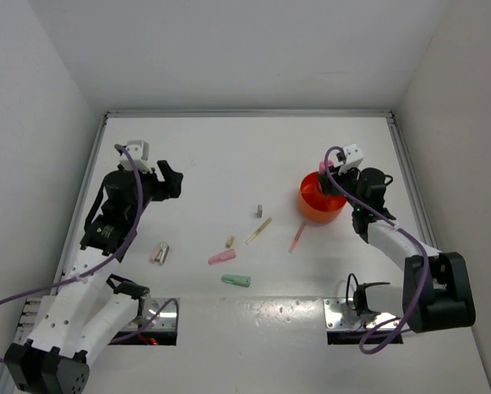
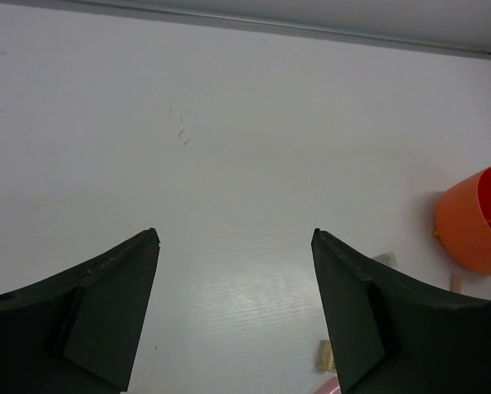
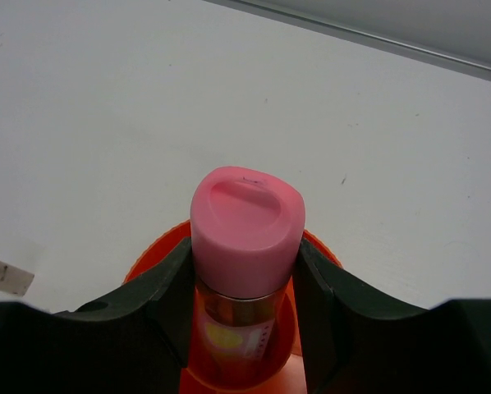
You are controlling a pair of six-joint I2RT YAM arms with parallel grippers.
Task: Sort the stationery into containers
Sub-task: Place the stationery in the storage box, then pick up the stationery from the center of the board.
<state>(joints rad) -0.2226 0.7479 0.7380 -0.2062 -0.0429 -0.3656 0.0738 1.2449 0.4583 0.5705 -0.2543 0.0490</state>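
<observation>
The right claw [image 3: 245,256] is clamped on the one pink-capped tube [image 3: 247,222], held upright over the single orange cup [image 1: 315,212] near the counter's right edge. The left claw [image 2: 236,236] gapes wide and empty toward the left edge. Mid-counter lie two markers, a pink marker [image 1: 222,258] and a green marker [image 1: 236,281]. There are also two sticks, a yellow stick [image 1: 259,231] and a pink stick [image 1: 297,236]. With them are a grey bit [image 1: 260,211], a beige bit [image 1: 230,241] and one pinkish piece [image 1: 159,253] further left.

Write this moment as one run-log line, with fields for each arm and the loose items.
right gripper: shut on pink-capped tube, over orange cup | left gripper: open, empty | on table: pink marker, green marker
</observation>
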